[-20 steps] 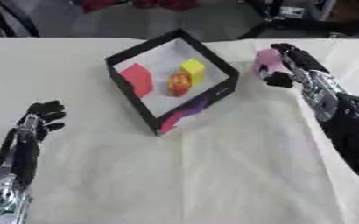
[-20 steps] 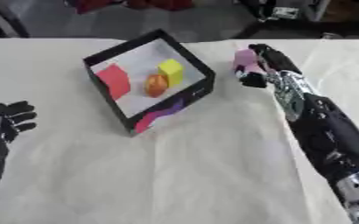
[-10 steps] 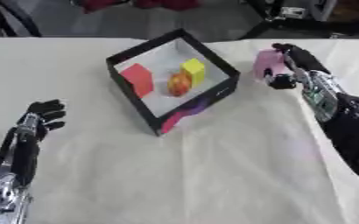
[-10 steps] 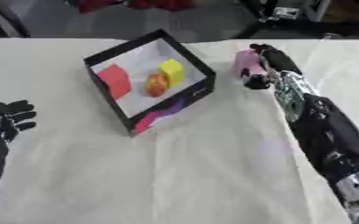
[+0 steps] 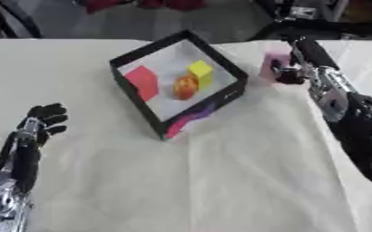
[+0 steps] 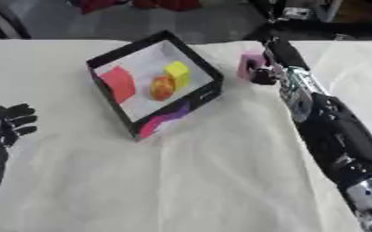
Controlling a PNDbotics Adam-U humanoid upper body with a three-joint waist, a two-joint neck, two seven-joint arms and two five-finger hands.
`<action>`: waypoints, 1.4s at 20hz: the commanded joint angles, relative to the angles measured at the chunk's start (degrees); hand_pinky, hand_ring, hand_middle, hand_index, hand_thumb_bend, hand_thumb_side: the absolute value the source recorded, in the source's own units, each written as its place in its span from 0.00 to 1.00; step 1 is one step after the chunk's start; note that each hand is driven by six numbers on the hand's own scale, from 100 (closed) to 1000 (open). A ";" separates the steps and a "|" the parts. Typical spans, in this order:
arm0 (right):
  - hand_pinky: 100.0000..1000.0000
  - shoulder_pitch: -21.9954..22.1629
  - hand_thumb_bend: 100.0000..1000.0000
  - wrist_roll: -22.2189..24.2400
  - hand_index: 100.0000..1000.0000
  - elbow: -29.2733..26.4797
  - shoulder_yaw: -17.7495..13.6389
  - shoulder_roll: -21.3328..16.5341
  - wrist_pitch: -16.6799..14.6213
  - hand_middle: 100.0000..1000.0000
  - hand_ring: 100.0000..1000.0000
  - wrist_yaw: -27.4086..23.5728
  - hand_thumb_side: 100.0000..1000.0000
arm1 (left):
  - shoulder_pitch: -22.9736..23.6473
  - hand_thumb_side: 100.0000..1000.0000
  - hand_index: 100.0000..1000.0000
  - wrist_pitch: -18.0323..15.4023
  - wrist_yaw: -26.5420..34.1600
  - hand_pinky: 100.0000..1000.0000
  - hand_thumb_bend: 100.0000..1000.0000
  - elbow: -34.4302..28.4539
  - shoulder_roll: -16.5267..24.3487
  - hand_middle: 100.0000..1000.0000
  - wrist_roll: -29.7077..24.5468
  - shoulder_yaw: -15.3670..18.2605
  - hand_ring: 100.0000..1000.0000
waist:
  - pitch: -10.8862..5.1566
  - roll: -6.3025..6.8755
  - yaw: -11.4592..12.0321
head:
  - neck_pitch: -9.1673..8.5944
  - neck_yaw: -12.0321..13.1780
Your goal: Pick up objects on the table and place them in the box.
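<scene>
- The right robot hand (image 6: 270, 63) reaches in from the right side, its fingers and thumb curled round a pink block (image 6: 249, 65), which it holds just beyond the box's right corner.
- Whether that pink block rests on the cloth or hangs just above it cannot be told.
- The left robot hand (image 5: 43, 121) lies idle at the lower left, fingers open and holding nothing, well apart from the box.
- The left eye view shows the left robot hand together with its forearm down to the bottom edge; the right eye view catches it only at the left edge.
- The right eye view shows more of the right arm, down to a silver joint near the lower right corner.
- One black box (image 5: 138, 103) with a white floor sits turned cornerwise on the bench (image 5: 221, 181), which is covered by a cream cloth.
- Inside the box are three things: one red block (image 5: 144, 82) at the left wall, one yellow block (image 5: 200, 71) toward the far side, and one orange, rounded thing (image 5: 184, 87) just beside the yellow block.
- Blocks counted: three in all, one pink outside the box, one red and one yellow inside.
</scene>
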 commanded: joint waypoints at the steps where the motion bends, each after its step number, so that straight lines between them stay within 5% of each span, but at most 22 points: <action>1: 0.64 -1.35 0.00 0.55 0.95 -4.05 0.38 -1.52 -0.23 0.82 0.40 -0.94 0.00 | -0.63 1.00 0.80 -0.12 -0.01 0.76 0.03 -0.92 0.67 0.71 -0.09 -0.11 0.77 | 0.10 0.58 0.06 | -0.09 -0.08; 15: 0.63 -2.07 0.00 3.14 0.95 -12.06 2.36 -1.66 -1.13 0.82 0.40 -2.05 0.00 | -0.57 1.00 0.80 -0.12 0.02 0.76 0.03 -0.93 0.68 0.70 -0.06 -0.15 0.77 | -0.06 0.49 0.09 | -0.09 -0.28; 22: 0.64 -4.85 0.00 6.62 0.96 -17.67 6.42 -0.05 -3.96 0.83 0.40 -2.38 0.00 | -0.61 1.00 0.80 -0.20 0.09 0.76 0.03 -1.03 0.63 0.70 -0.02 -0.13 0.77 | -0.18 0.56 0.50 | -0.09 -0.91; 28: 0.64 -7.95 0.00 9.99 0.96 -16.67 9.68 3.66 -6.76 0.84 0.40 -0.59 0.00 | -0.88 1.00 0.80 -0.30 0.20 0.76 0.03 -1.12 0.32 0.70 0.03 -0.11 0.76 | -0.10 0.54 1.33 | -0.09 -1.50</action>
